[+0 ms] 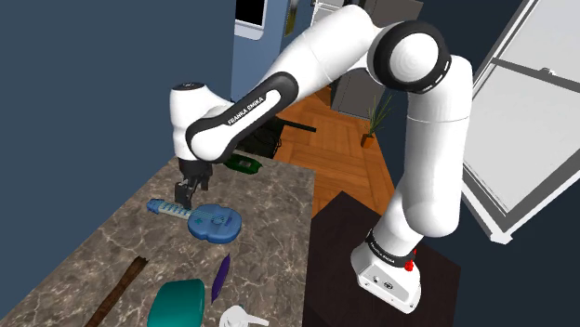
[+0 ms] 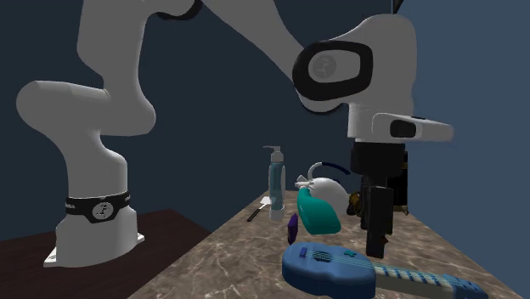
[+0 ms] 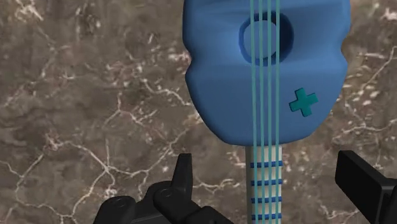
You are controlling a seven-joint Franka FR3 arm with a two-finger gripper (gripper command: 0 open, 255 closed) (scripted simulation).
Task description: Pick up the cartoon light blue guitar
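Gripper (image 3: 266,170) is hanging wide open over the blue toy guitar (image 3: 216,83). Its two black fingers (image 3: 183,170) are standing well apart on either side of the pale striped neck and are touching nothing. I am seeing the guitar lying flat on the marble countertop (image 1: 279,181), left of centre in the shoulder view and at the lower right of the second exterior view. I am judging the approach and the lining-up over the neck as done. Closing on the neck and lifting are both waiting, and nothing is being held. I cannot tell how much lowering is remaining.
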